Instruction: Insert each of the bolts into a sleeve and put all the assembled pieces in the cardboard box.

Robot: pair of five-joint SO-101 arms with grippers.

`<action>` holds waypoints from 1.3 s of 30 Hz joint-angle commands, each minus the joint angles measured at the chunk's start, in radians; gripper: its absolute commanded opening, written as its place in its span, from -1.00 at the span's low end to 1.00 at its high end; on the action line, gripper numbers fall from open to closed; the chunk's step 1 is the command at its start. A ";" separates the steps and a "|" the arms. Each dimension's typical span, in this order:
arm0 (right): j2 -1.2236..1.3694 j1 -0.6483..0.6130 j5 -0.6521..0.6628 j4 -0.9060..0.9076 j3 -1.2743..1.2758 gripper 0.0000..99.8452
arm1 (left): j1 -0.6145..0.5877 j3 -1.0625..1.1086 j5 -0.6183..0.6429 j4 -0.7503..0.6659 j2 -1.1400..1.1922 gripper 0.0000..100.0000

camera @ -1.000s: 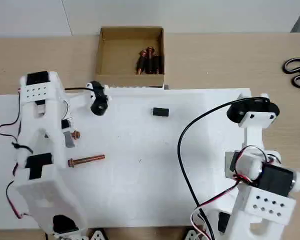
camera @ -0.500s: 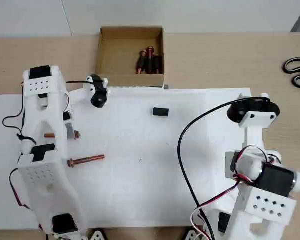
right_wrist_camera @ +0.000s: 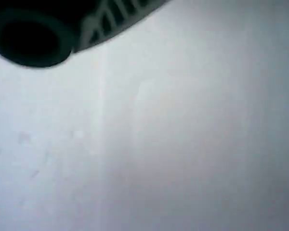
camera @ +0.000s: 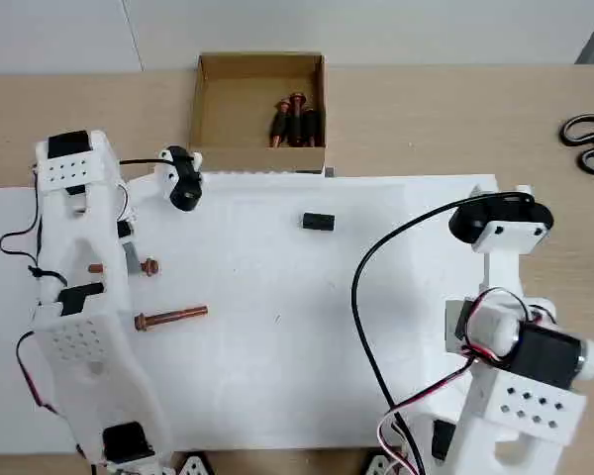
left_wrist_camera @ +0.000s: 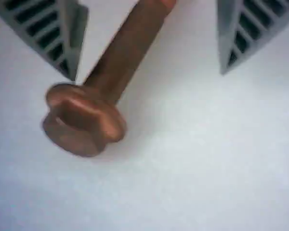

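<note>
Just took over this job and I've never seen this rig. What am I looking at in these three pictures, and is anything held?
Two small white robot arms sit side by side at a table. The wide picture comes from a fixed camera looking down: the left arm is on its left, the right arm on its right. The other two pictures come from a camera on each arm's wrist. On the white sheet lie a loose bolt, a black sleeve, and a second bolt between the left arm's fingers, which stand open on either side of it, so it isn't gripped; the right arm holds another black sleeve. The box at the back holds a few sleeved bolts. Scissors lie on the table's far right.
</note>
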 commanded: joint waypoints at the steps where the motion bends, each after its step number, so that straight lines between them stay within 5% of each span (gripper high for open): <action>1: -0.015 -0.004 -0.008 -0.008 -0.009 -0.99 | 0.008 0.022 -0.249 0.023 -0.005 -0.63; 15: -0.015 -0.004 -0.008 -0.008 -0.009 -0.99 | 0.011 0.065 -0.247 0.012 0.055 -0.72; 22: -0.015 -0.004 -0.006 -0.007 -0.011 -0.99 | 0.037 0.048 -0.198 0.021 0.083 -0.99; 39: -0.016 -0.005 -0.005 0.054 -0.112 -0.99 | 0.087 0.154 -0.006 0.023 -0.373 -0.99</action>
